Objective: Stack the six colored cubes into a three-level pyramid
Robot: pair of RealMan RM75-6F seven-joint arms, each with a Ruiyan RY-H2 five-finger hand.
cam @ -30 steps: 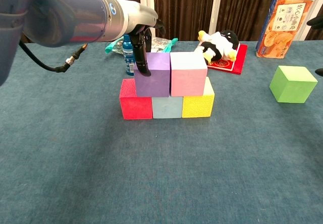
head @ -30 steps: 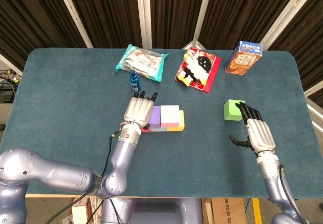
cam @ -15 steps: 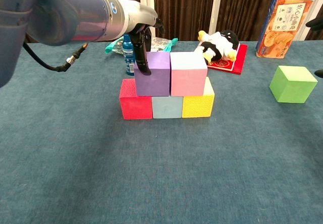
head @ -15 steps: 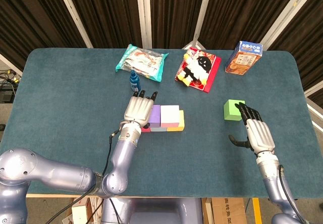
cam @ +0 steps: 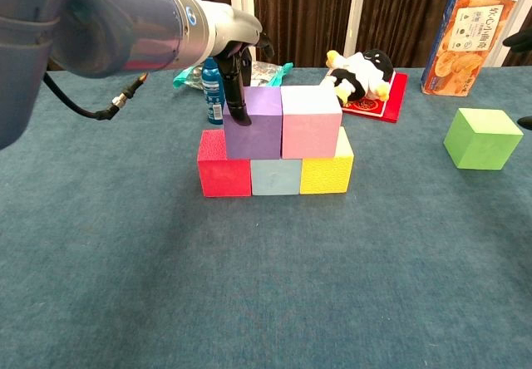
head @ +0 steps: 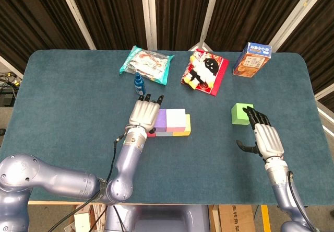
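**Five cubes stacked, green one apart**

Left hand (head: 144, 112) of mine lay flat against the left side of the purple cube (cam: 253, 123), thumb down over its near face, the other fingers reaching away past it, gripping nothing. That cube sat on the second level, touching the pink cube (cam: 311, 121) to its right. Beneath them ran the bottom row: red cube (cam: 224, 164), light blue cube (cam: 276, 176) and yellow cube (cam: 327, 173), side by side on the table (head: 68, 101). My right hand (head: 265, 136) hovered open, fingers spread, just beside the green cube (head: 241, 113), which stood alone well right of the stack. Along the far edge lay a snack bag (head: 147, 63), a small blue bottle (head: 139, 83), a plush toy (head: 204, 70) and a carton (head: 252, 58).
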